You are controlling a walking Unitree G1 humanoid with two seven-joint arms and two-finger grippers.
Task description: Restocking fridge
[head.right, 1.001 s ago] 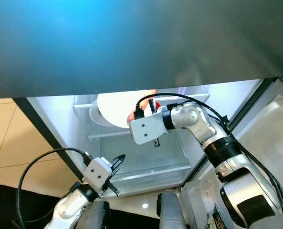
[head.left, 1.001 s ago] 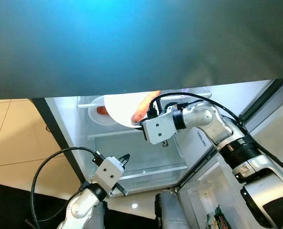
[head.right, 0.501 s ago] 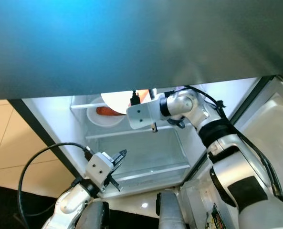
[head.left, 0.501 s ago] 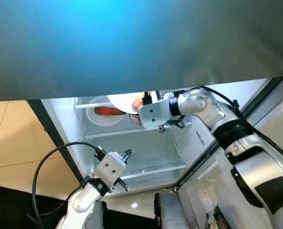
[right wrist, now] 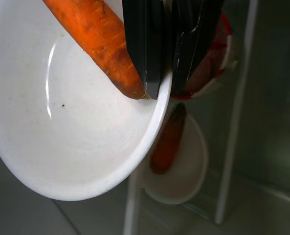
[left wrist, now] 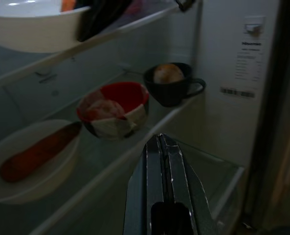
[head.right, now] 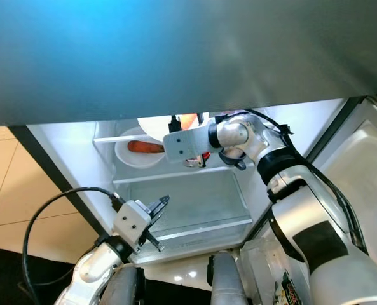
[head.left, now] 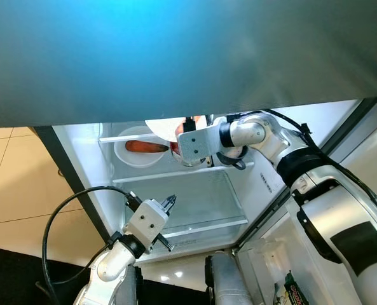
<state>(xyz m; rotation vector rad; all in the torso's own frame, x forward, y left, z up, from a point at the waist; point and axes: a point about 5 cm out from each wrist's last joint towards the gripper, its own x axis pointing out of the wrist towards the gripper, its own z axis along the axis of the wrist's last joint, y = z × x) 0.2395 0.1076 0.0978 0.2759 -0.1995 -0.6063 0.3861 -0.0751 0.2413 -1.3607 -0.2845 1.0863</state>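
- The white bowl [right wrist: 76, 122] with a carrot [right wrist: 98, 41] in it is held up inside the open fridge, above the glass shelf [left wrist: 135, 147]. The right pincer [right wrist: 167, 73] pinches its rim, one finger inside and one outside.
- Risk: the grip sits on one edge of a smooth, glossy, probably ceramic bowl, so the weight hangs off the pinch. I judge it could pivot or slip if the arm tilts or bumps anything.
- Risk: the carrot lies loose on the curved wall, its tapered tip touching the inner finger. A tilt could let it slide out over the rim.
- Risk: the held bowl is over the upper shelf, and the next shelf down is already crowded, so a fall past the upper shelf's edge could knock those dishes.
- On that shelf: a second shallow white dish [left wrist: 32, 166] with another matt, slightly rough orange carrot [left wrist: 37, 152]; beside it a red-lined round bowl [left wrist: 113, 112] with a patterned outside; beyond that a dark handled mug [left wrist: 171, 85] holding something round and pale.
- The shelf looks hard and slick with a pale front edge, so a dish set down crooked may skate.
- The left pincer [left wrist: 162, 166], fingers pressed together, hangs lower, in front of the compartment under that shelf.
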